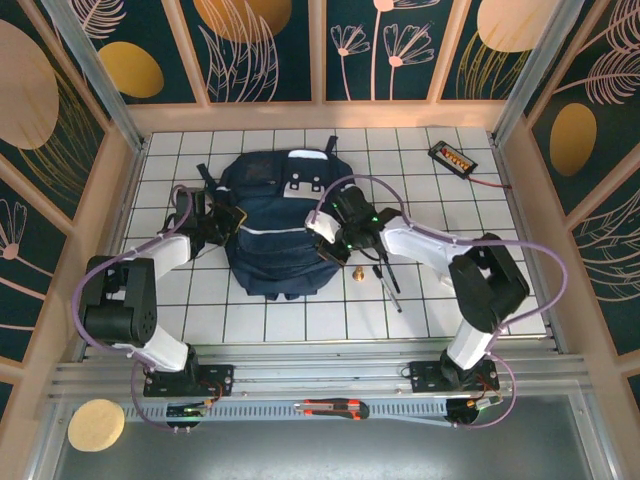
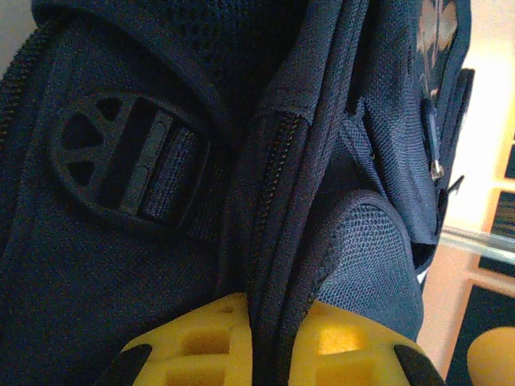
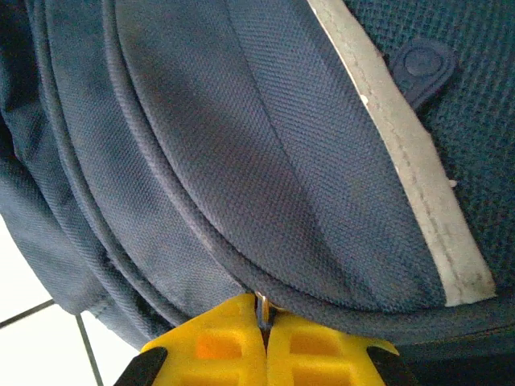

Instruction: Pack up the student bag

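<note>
The student bag (image 1: pixel 275 235) lies flat on the bench (image 1: pixel 440 200) between the two pincers, front pocket up, its long axis running away from the arms with the handle end far. The left pincer (image 2: pixel 269 342) is clamped on a zipper fold at the bag's side. The right pincer (image 3: pixel 265 326), fingers pressed together, pinches a metal zipper pull at the seam.

White left arm (image 1: pixel 165 252) and right arm (image 1: pixel 420 245), black joint blocks, lilac cables (image 1: pixel 75 300) trailing behind the jaws, yellow gridded fingers (image 3: pixel 225 346), black-edged.
</note>
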Robot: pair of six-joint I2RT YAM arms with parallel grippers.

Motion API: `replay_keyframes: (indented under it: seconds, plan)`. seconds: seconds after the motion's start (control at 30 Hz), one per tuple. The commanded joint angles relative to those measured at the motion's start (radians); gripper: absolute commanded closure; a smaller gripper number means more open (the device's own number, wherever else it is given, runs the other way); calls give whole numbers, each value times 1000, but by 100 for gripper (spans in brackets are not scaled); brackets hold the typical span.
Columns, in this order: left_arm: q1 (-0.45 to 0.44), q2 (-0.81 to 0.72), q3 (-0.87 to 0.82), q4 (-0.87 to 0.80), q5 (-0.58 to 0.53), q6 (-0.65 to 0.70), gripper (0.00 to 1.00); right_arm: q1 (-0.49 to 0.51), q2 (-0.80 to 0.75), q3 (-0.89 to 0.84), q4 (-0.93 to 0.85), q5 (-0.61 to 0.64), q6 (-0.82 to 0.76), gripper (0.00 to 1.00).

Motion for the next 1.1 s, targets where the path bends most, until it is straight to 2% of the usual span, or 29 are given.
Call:
replay_keyframes:
  seconds: [0.0,0.13,0.33,0.43,0.57,0.77,0.87,1.07]
  plan:
    - [-15,-48,-23,158,-19,-132,100,44,72,150,-90,-93,104,100]
    - [-21,-72,-53,189,-33,-163,100,43,186,321,-219,-151,264,100]
    - [-21,-126,-75,192,-73,-187,100,14,249,437,-238,-280,614,100]
    - [-21,-152,-87,188,-109,-195,100,4,221,388,-163,-342,804,100]
    - [-24,-157,-106,221,-132,-231,100,4,134,209,147,-407,1099,100]
    - [-26,-159,-103,228,-156,-245,100,18,172,223,206,-447,1125,100]
    - [-28,-165,-129,263,-171,-280,100,68,194,237,181,-401,1056,100]
    - [-56,-169,-141,306,-210,-336,100,115,233,254,219,-331,1024,100]
